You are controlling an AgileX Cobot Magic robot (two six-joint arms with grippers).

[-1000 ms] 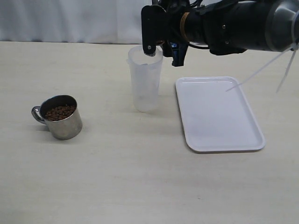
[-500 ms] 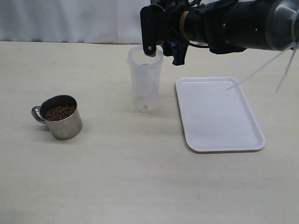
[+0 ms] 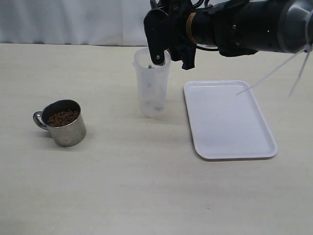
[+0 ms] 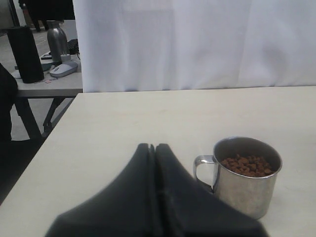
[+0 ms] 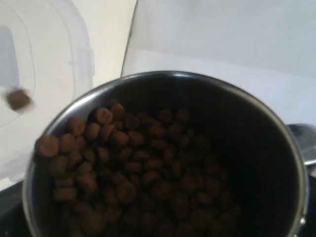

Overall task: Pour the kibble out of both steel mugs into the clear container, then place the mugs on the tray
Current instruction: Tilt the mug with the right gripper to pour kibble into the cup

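Right gripper [image 3: 172,51] clamps tipped mug [image 5: 256,163], kibble [image 5: 123,163] dropping into container [image 3: 152,95]; faster tilt overshoots narrow rim. Left gripper [image 4: 154,163] pinched together, empty.

The black right arm [image 3: 244,24] reaches across level, its right hand [image 3: 171,46] clasping a tilted shiny steel mug [image 5: 237,133]; the left hand [image 4: 152,148] has its fingers pressed together.

Mug [image 3: 63,123] left of container [image 3: 152,95], tray [image 3: 229,122] right.

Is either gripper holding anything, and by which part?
Right gripper holds a steel mug of kibble, tipped over the clear container; the gripped part is hidden. Left gripper is shut, empty.
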